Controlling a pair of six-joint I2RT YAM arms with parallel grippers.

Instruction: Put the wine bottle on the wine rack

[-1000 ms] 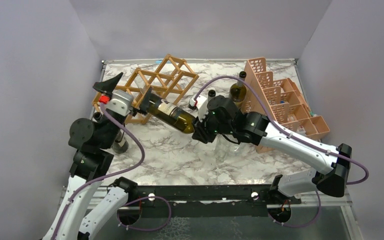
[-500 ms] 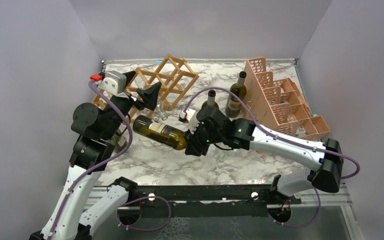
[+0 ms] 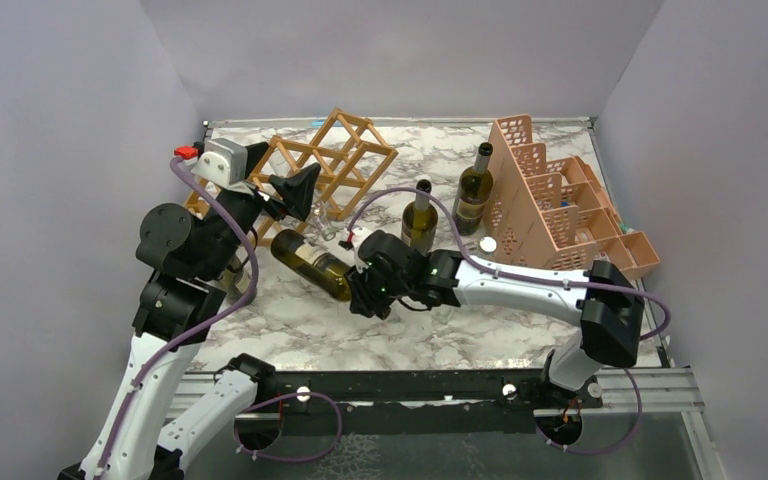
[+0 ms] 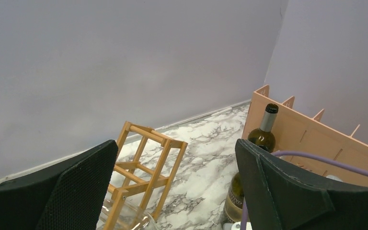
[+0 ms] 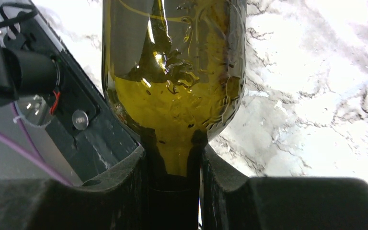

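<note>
The right gripper is pinching its two black fingers close together on the slim neck of the dark olive-green glass wine bottle, just where the shoulder is starting to flare. Nothing else is sitting between the jaws.

From that grip the body is reaching out almost level, label uppermost. In the overhead view its base is pointing towards the left arm, and it seems to be hanging clear of the white-and-grey marble-patterned tabletop.

The left gripper is standing with its jaws spread wide and holding nothing. It is hovering above the bottle's base, and its camera is looking past the light-brown wooden lattice wine rack. The rack is lying just beyond the bottle, apart from it, at the back left of the table.

The bottle is probably behaving as a stiff, heavy, breakable load. Its smooth glass is likely giving the fingers little friction. Held by the neck alone, with the weight far out in front, it is probably tending to droop or twist in the jaws. A second hold on the thick body near the base would likely steady it for feeding into a cell.

Further right, two upright green glass bottles are standing beside the pink plastic stepped crate.
</note>
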